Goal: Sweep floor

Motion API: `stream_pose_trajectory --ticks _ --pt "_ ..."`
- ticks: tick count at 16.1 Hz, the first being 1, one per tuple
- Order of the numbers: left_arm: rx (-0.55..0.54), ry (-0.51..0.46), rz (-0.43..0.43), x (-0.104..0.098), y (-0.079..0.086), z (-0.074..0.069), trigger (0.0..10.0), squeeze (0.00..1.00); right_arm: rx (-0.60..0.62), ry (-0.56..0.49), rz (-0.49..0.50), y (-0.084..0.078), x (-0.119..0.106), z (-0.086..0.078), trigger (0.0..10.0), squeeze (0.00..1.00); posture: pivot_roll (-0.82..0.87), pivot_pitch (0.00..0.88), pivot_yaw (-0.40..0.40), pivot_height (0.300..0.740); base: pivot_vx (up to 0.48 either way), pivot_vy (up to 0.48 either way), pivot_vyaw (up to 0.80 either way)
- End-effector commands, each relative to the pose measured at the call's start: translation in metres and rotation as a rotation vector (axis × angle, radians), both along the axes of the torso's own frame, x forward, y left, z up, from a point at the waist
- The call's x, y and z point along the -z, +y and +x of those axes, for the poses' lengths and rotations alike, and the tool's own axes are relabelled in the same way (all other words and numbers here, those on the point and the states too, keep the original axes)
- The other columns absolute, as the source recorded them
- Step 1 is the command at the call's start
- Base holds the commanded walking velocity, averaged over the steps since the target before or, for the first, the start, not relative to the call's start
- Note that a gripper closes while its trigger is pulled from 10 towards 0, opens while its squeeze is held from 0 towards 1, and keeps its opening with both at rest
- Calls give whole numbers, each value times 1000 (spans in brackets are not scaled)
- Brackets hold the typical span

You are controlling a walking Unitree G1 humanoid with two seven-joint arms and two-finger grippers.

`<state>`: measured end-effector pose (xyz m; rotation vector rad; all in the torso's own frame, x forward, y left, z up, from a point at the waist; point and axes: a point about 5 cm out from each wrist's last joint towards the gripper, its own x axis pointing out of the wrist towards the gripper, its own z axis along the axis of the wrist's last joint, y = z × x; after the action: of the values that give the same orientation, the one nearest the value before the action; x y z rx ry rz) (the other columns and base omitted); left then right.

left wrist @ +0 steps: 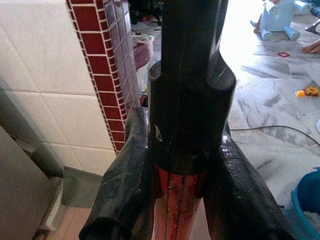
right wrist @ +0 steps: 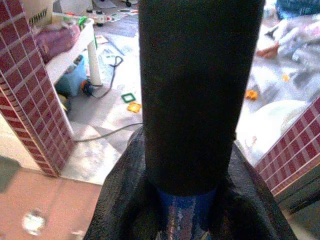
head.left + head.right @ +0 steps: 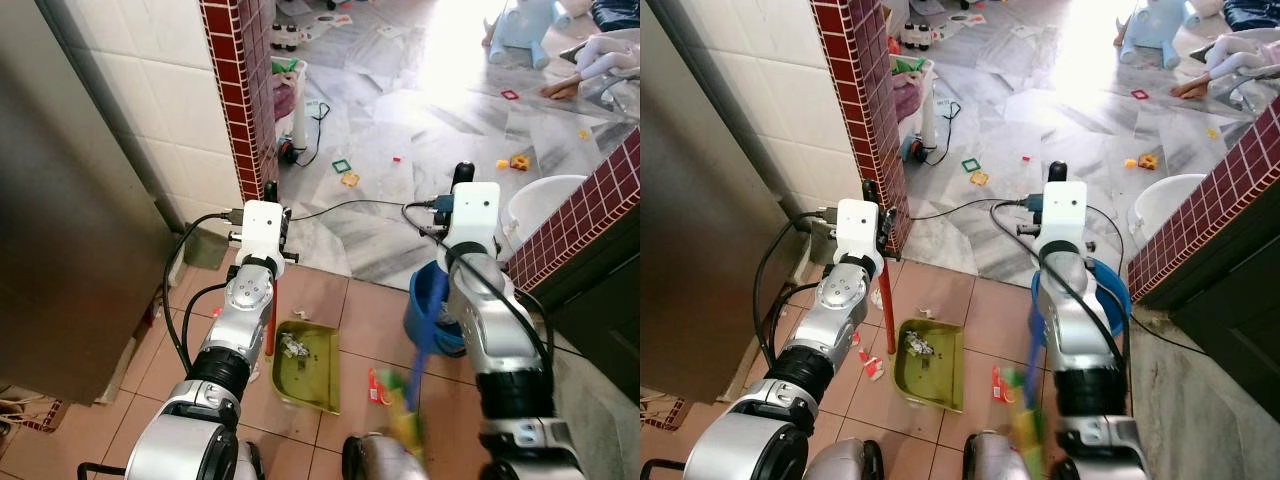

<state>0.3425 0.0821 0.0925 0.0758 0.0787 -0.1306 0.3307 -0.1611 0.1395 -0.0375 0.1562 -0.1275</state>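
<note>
left gripper [image 1: 177, 200]: clamped tight on the dustpan's red handle [image 3: 886, 315]
right gripper [image 2: 185, 210]: closed round the blue broom handle [image 3: 428, 335]
dustpan [image 3: 306, 366]: flat on the terracotta tiles, scraps inside
risk: a hard stroke could flick the wrapper [image 3: 377, 386] past the pan lip

Terracotta tile floor [image 3: 330, 290] near; sunlit marble floor [image 3: 420, 110] beyond; maroon-tiled pillar [image 3: 240, 90].

Glossy marbled floor [image 3: 400, 210] gleams beyond matt terracotta tiles [image 3: 330, 300]; a green plastic dustpan [image 3: 308, 366], blue plastic bucket [image 3: 425, 300] and brushed-metal door [image 3: 70, 200] flank glazed maroon wall tiles [image 3: 238, 90].
</note>
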Motion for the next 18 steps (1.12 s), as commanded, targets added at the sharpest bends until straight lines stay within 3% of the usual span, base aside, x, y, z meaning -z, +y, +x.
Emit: stream_pose_trajectory --ticks 1,4,8,9,11,13,18 --pt "37 121 17 23 -5 -11 10000 0 17 -28 63 1 -9 6 10000 0 -148 104 5 740 0 0 0" --pt "46 144 18 25 -5 -11 10000 0 65 -137 218 7 -33 20 10000 0 -149 102 8 740 0 0 0" --pt "30 167 -3 28 -3 -12 10000 0 -30 -249 394 21 -73 33 10000 0 -143 95 11 740 0 0 0" --pt "23 161 -12 27 -2 -11 10000 0 -52 -279 380 21 -81 35 10000 0 -142 91 11 740 0 0 0" --pt "1 124 -46 21 2 -9 10000 0 -114 -370 216 17 -94 34 10000 0 -136 83 10 740 0 0 0" --pt "-20 84 -68 14 7 -7 10000 0 -122 -372 142 6 -87 31 10000 0 -124 74 11 740 0 0 0" --pt "-95 -5 -20 0 31 -7 10000 0 -98 -374 26 -20 -71 17 10000 0 -119 53 33 740 0 0 0"
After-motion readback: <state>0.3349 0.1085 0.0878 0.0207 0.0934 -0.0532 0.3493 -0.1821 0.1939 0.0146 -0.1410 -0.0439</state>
